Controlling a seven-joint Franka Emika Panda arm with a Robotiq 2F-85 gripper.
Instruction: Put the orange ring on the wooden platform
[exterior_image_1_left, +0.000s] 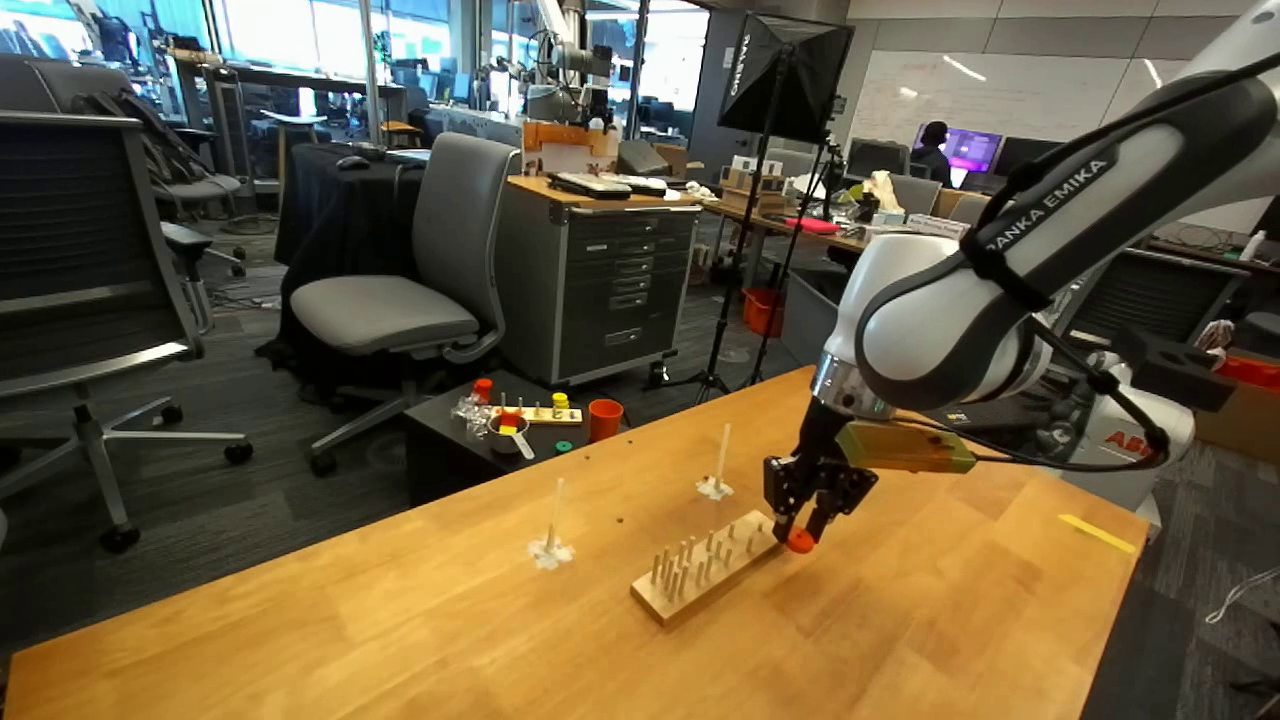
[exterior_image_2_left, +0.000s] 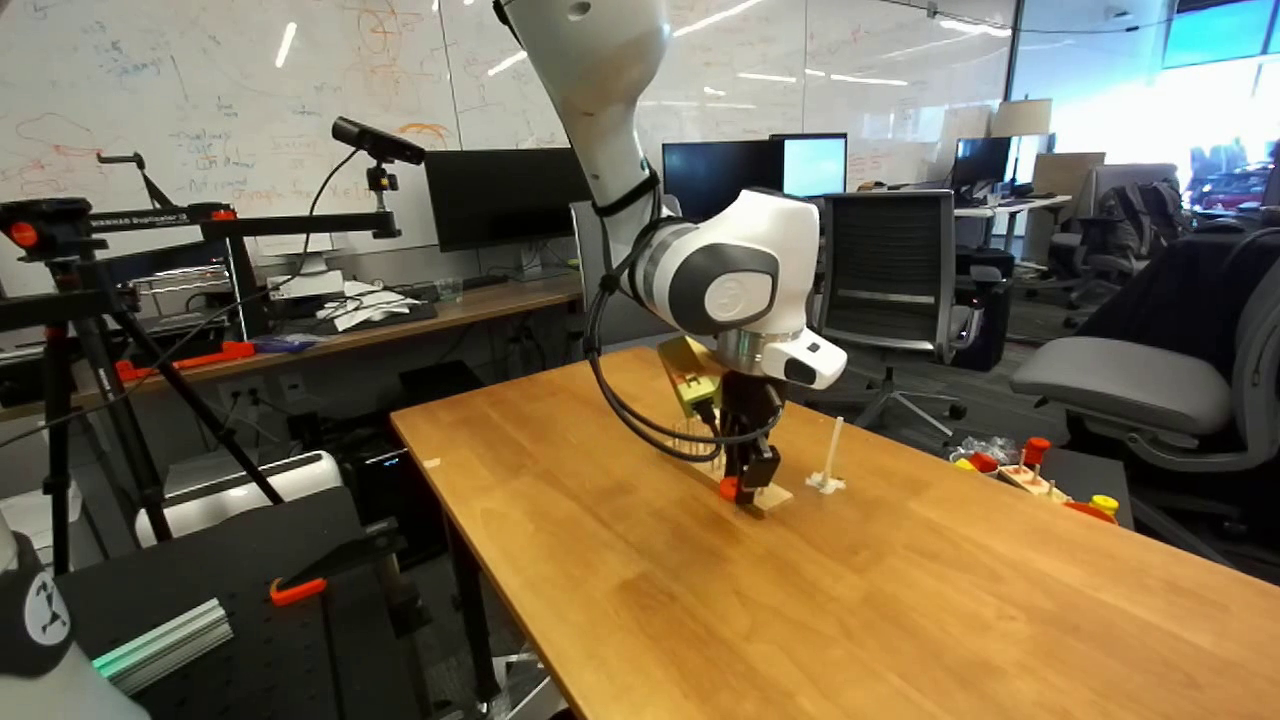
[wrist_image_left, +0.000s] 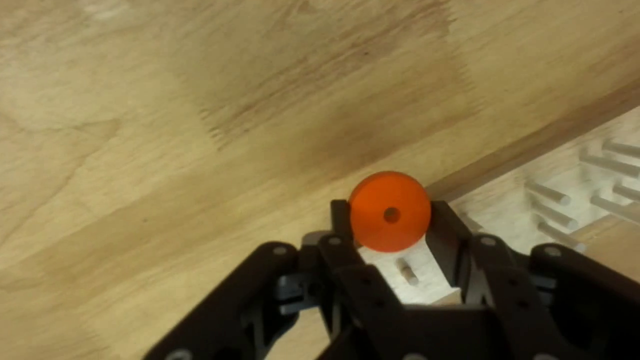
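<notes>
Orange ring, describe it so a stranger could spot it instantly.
Over the wooden table, follow the robot arm down to its black pincer, near one end of the wooden platform. It grips the small, round orange ring. Bright colour and a central hole set it apart from the pale pegs nearby.

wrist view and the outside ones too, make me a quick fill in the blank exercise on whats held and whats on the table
In the wrist view, the gripper holds the ____ between its fingers.
A small round ____ opens in the middle of what the fingers hold.
The platform with thin upright pegs is made of light-coloured ____.
In an exterior view, the table also bears ____ lone pegs, each on a pale base.

Missing words: orange ring; hole; wood; two.
</notes>
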